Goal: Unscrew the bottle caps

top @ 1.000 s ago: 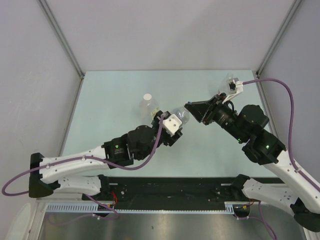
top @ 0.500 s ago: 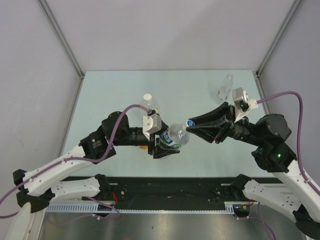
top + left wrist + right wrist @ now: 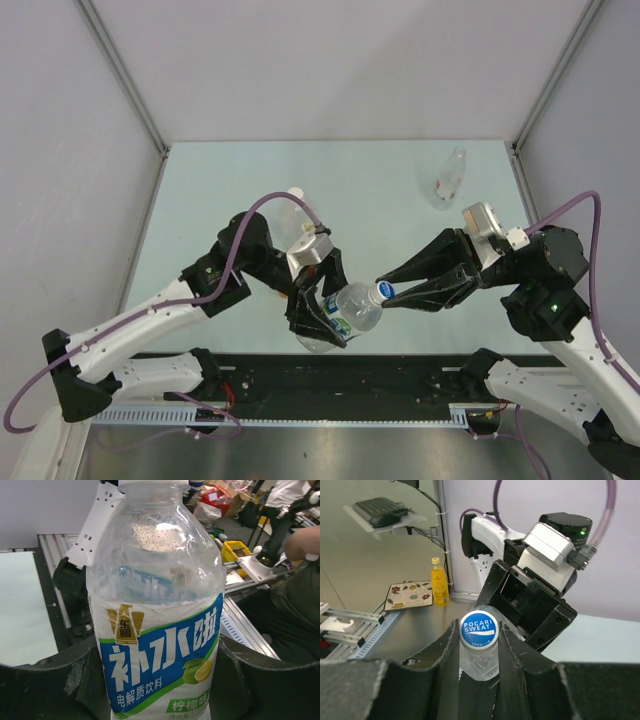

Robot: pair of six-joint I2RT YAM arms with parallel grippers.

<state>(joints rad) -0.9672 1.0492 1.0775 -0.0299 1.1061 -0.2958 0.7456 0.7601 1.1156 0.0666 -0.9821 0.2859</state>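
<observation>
Green worktop [image 3: 230, 190], grey walls [image 3: 330, 70]. Left gripper [image 3: 322, 322] clamped on blue-label bottle [image 3: 356, 308], right gripper [image 3: 384, 288] on its blue cap [image 3: 388, 291]; slim bottle [image 3: 450, 178] beyond.

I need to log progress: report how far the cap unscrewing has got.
Done: nothing visible. In hand: the left gripper holds the blue-label bottle, and the right gripper is shut on its blue cap, which sits on the neck. Left: that cap, the white cap behind the left arm, and the small bottle at far right, cap unclear.
</observation>
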